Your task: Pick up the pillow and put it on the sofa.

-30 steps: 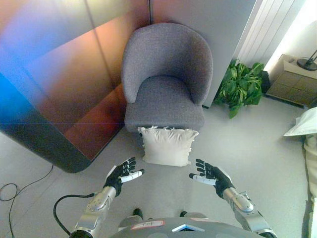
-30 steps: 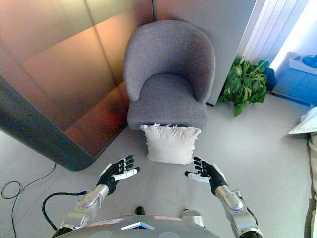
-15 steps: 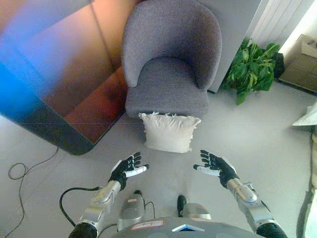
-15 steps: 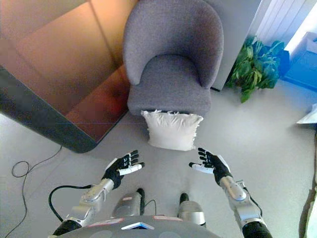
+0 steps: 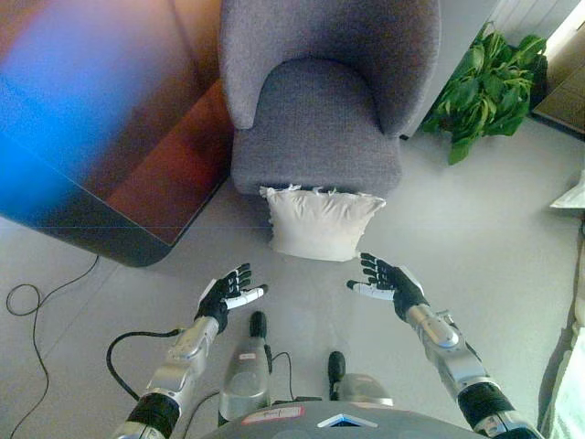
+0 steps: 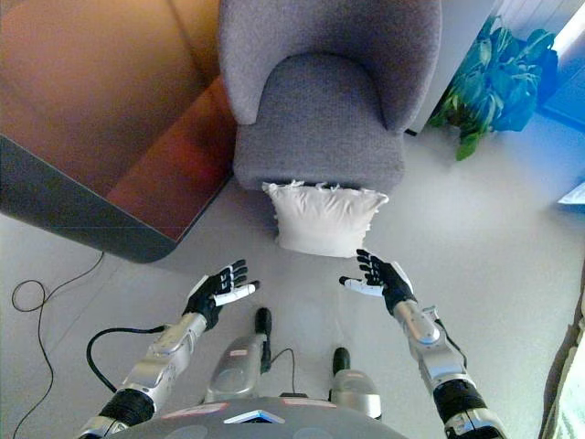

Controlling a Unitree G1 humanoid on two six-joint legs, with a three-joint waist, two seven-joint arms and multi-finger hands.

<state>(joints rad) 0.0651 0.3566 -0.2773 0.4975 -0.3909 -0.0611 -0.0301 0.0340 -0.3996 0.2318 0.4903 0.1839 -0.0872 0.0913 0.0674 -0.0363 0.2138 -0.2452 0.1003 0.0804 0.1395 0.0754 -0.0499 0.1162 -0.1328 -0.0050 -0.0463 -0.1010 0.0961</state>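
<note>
In the left eye view, the left hand (image 5: 226,294) is held out above the floor (image 5: 475,238) with its fingers spread apart and holding nothing. The right hand (image 5: 386,280) is held out too, fingers spread apart and empty. The white pillow (image 5: 321,223) stands on the floor just past the right hand, ahead and a little to its left. It leans against the front of the grey sofa (image 5: 320,101). A green plant (image 5: 484,78) is far ahead of the right hand, off to its right.

In the right eye view, the pillow (image 6: 326,219) sits ahead of both hands, closer to the right hand (image 6: 379,278) than to the left hand (image 6: 218,290). Neither hand touches it. A dark panel (image 6: 101,128) is far ahead of the left hand, off to its left.
</note>
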